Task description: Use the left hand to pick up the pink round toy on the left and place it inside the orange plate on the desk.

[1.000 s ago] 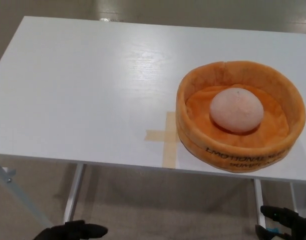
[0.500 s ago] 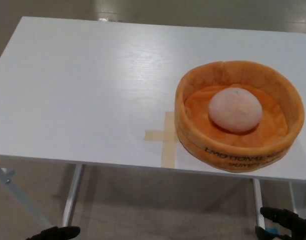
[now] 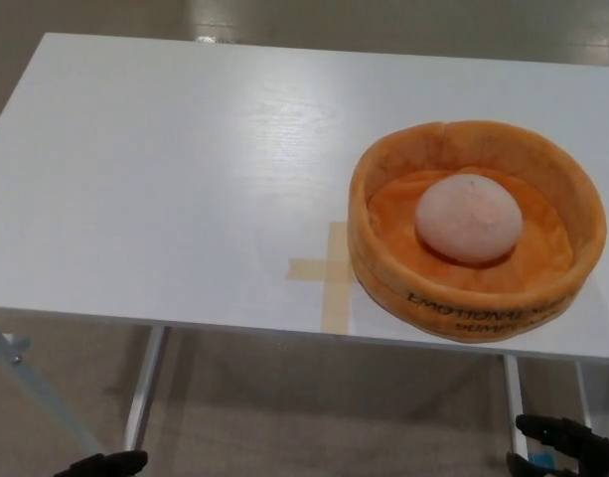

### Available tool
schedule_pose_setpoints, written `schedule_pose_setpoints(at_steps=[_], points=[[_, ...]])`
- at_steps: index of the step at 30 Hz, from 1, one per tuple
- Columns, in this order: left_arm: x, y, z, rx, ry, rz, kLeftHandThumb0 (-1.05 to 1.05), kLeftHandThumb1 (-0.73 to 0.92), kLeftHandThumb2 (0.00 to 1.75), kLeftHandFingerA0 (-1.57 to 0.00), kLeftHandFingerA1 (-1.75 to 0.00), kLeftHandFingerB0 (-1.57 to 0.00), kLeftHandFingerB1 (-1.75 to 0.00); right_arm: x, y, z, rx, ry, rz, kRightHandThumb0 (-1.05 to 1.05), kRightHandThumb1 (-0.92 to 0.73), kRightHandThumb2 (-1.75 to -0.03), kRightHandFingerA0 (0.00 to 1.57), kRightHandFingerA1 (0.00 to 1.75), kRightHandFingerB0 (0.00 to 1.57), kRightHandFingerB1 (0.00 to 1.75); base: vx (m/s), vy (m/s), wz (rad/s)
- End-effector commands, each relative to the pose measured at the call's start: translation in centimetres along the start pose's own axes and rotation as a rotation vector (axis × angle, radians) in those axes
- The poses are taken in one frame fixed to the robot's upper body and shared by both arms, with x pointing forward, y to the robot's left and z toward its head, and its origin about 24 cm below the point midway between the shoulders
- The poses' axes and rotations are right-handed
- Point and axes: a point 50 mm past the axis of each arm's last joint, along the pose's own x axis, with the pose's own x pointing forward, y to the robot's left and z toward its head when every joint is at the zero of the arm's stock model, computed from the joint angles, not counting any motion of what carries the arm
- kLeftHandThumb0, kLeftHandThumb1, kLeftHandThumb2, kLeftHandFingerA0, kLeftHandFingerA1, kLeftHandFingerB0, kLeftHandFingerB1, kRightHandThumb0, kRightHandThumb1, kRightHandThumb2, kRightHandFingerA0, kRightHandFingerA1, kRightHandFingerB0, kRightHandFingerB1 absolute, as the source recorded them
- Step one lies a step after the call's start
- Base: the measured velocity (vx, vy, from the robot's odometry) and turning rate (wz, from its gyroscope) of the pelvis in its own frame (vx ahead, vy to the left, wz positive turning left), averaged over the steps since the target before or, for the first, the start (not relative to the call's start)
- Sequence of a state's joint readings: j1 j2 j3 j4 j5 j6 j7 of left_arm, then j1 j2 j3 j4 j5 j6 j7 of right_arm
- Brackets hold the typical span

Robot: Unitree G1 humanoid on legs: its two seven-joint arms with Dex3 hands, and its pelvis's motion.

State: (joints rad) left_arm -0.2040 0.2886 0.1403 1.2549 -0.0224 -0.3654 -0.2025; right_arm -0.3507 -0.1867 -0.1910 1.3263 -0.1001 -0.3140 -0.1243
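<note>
At the near left edge, below the tabletop, only a dark sliver of the robot's black left hand shows at the bottom of the frame; whether its fingers are apart or closed cannot be told, and it holds nothing that can be seen. Above it the rectangular white wooden-grain desk spreads across the view, its left half bare, with pale metal legs reaching down to the beige floor. Near the desk's front edge, right of centre, a cross of tan masking tape lies flat on the surface, its right arm touching the base of the plate. To the right of the tape sits the orange round soft fabric plate, a padded rim with dark lettering on its near wall. The pink round plush toy rests inside the plate, about at its middle, on the orange lining. At the near right corner, below the desk, the robot's black right hand hangs with fingers loosely curled, empty; it is partly open.
</note>
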Motion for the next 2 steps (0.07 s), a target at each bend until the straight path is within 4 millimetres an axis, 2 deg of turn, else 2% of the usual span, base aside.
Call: schedule_pose_setpoints(at_steps=[1,2], points=[[-0.05,-0.13,-0.23,-0.012,0.004,0.012,-0.19,0.65,0.59,-0.59,-0.44,-0.52,-0.39,-0.13,-0.3,-0.57,0.011,0.026,-0.003,-0.2,-0.58,-0.57,0.65,0.66,0.65,0.52,0.0,0.0,0.0],[-0.05,-0.13,-0.23,-0.012,0.004,0.012,-0.19,0.65,0.59,-0.59,-0.44,-0.52,-0.39,-0.13,-0.3,-0.57,0.011,0.027,-0.003,-0.2,-0.58,-0.57,0.65,0.66,0.65,0.52,0.0,0.0,0.0]])
